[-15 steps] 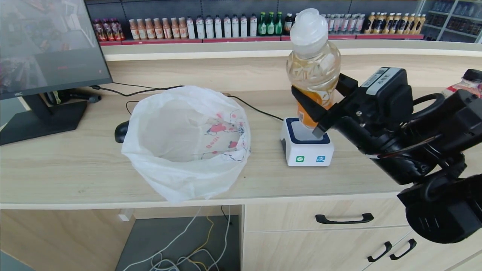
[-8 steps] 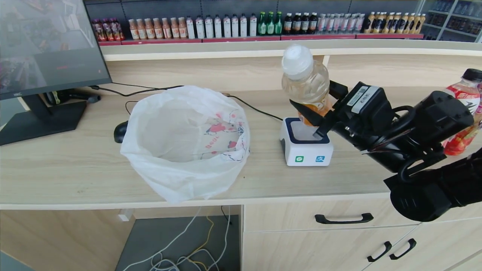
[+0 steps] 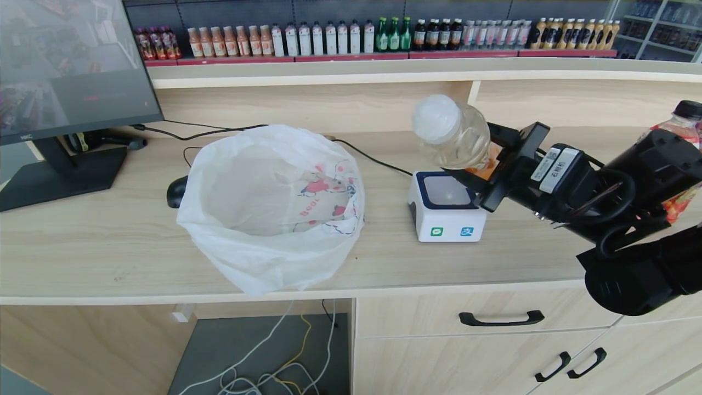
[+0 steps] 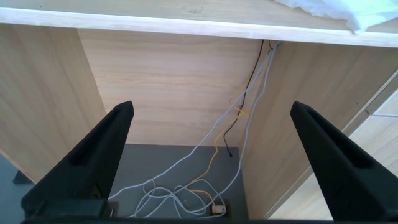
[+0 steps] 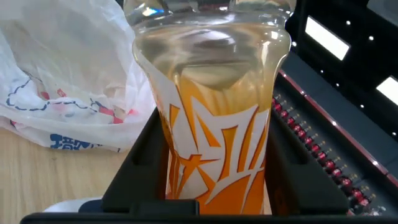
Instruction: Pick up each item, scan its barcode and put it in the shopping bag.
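Observation:
My right gripper [image 3: 482, 173] is shut on a clear bottle [image 3: 454, 137] with an orange label and white cap. The bottle lies tilted, cap pointing left, just above the white scanner box [image 3: 445, 215] with its dark blue-rimmed window. In the right wrist view the bottle [image 5: 214, 124] sits between the black fingers [image 5: 134, 177], with the bag [image 5: 62, 74] behind it. The white shopping bag [image 3: 271, 203] stands open on the counter to the left of the scanner. My left gripper [image 4: 211, 162] is open in front of the counter, facing the cable space.
A monitor [image 3: 71, 71] stands at the far left with a mouse [image 3: 176, 192] beside the bag. Another bottle [image 3: 683, 159] with a red label stands at the right edge behind my arm. Cables [image 3: 362, 156] run across the counter behind the scanner. Drawers [image 3: 502, 318] lie below.
The right gripper has lowered and tipped the bottle from upright to leaning over the scanner, cap now pointing left. The bag and scanner have not moved.

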Motion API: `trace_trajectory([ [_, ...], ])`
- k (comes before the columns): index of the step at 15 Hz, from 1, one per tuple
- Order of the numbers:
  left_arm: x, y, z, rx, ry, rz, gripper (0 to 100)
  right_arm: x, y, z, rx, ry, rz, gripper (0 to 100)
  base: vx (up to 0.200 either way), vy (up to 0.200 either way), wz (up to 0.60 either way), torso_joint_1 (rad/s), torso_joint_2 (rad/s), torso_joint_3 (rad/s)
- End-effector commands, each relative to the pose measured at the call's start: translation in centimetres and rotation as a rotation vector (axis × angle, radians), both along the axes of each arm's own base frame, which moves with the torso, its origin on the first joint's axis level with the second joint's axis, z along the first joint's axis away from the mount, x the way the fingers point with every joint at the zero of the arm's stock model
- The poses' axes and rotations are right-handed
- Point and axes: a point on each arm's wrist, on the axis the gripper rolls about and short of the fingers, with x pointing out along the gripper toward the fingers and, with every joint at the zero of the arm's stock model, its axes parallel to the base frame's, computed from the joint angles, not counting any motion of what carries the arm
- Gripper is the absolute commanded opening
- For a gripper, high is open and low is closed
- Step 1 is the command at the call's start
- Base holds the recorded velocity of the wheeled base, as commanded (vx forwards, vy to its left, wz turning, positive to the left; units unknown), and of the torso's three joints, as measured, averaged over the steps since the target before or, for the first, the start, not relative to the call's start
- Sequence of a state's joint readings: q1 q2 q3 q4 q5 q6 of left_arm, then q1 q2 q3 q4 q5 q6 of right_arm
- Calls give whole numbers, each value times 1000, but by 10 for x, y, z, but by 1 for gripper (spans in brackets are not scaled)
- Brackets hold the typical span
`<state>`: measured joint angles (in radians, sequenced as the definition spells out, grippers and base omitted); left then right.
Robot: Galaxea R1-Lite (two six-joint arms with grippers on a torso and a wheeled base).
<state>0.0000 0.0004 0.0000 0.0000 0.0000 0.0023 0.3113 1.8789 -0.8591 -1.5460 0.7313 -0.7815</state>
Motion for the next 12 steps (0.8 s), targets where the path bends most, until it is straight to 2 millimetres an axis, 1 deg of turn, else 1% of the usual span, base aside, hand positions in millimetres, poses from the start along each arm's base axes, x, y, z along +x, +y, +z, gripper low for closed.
trace_trajectory([
  [1,0,0,0,1,0,0,100,-2,-1,0,-8,-9,-3,0,0,0,0,0,0,0],
  [6,0,0,0,1,0,0,100,-1,0,-5,-58,-53,17,0,0,0,0,0,0,0],
  [12,0,0,0,1,0,0,100,2,12,-14,-71,-56,40,0,0,0,0,0,0,0],
])
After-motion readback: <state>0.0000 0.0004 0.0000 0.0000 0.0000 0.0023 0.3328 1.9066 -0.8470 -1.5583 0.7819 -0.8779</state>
